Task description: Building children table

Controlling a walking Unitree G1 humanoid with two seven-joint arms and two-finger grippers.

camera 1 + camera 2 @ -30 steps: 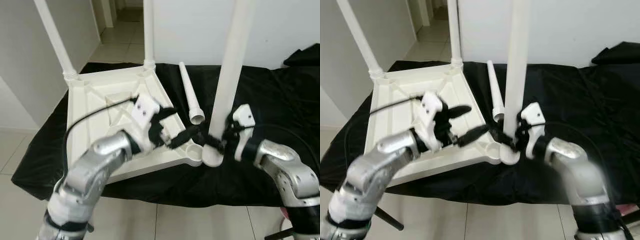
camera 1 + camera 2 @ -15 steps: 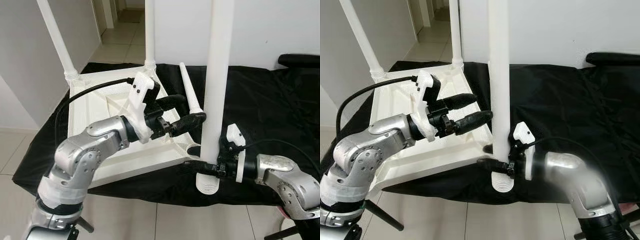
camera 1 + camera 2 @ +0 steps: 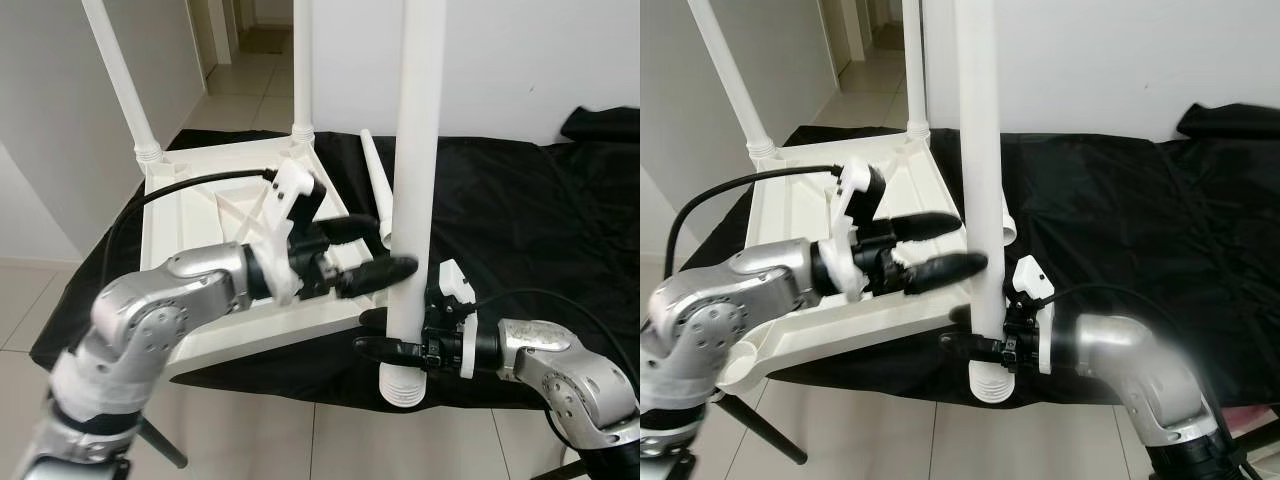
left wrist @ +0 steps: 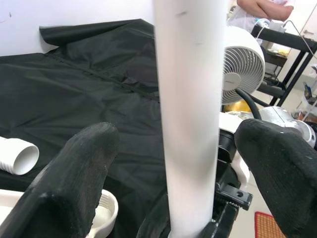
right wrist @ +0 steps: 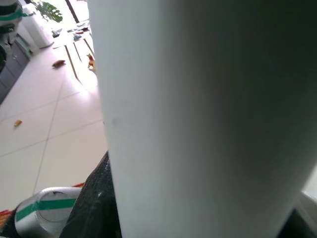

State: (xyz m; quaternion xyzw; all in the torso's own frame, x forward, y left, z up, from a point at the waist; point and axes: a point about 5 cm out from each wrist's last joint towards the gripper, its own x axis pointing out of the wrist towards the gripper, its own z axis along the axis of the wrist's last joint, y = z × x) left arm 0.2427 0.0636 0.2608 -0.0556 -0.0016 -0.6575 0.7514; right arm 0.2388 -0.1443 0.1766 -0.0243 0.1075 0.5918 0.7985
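Standing upright in front of the robot, a smooth white plastic table leg (image 3: 418,150) (a plain round tube with a ribbed, threaded end at the bottom) is clenched near its base by the right gripper (image 3: 395,335), whose black fingers wrap either side of it. The left gripper (image 3: 375,252) reaches toward the same leg with its two matte black fingers (image 4: 74,183) spread wide, one on each side of the tube, not touching it. Just left of the leg lies the upturned white tabletop (image 3: 200,215), moulded with ribs underneath, two legs already standing from its far corners. A spare tapered leg (image 3: 373,185) lies flat beside it. Everything rests on a crinkled black cloth (image 3: 520,220) covering a low platform. Pale glossy floor tiles (image 3: 240,80) and white walls surround it, and a white fan (image 4: 240,64) shows in the left wrist view.
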